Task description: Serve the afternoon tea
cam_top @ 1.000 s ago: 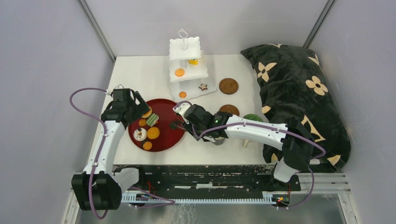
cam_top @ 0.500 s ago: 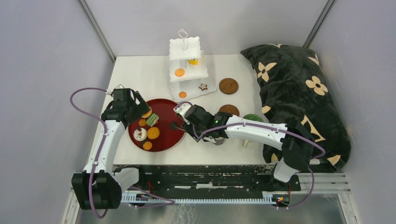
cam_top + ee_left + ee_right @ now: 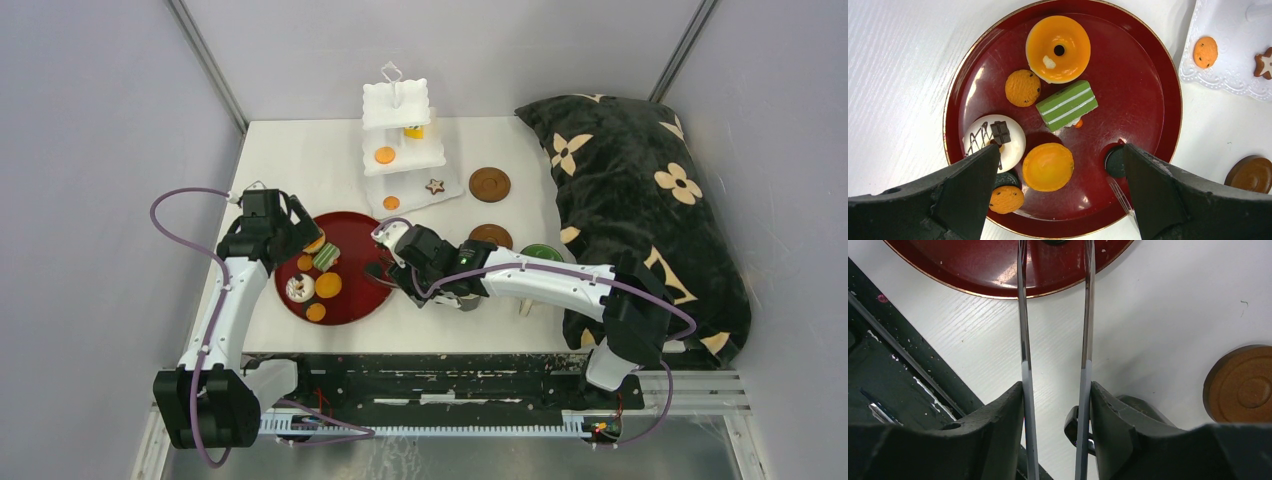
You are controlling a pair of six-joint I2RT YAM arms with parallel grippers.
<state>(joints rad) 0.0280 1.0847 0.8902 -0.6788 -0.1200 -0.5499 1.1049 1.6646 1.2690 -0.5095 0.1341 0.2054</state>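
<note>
Presumably light and rigid, the striped cake [image 3: 1067,105] at the tray's [image 3: 1153,75] centre is best pinched across its long sides by the right gripper's [image 3: 1055,390] clasped tongs [image 3: 1022,315], left gripper [image 3: 1060,150] spread wide.

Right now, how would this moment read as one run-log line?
left gripper: open, above red tray | right gripper: grips metal tongs, tips over tray | green striped cake: on tray
</note>
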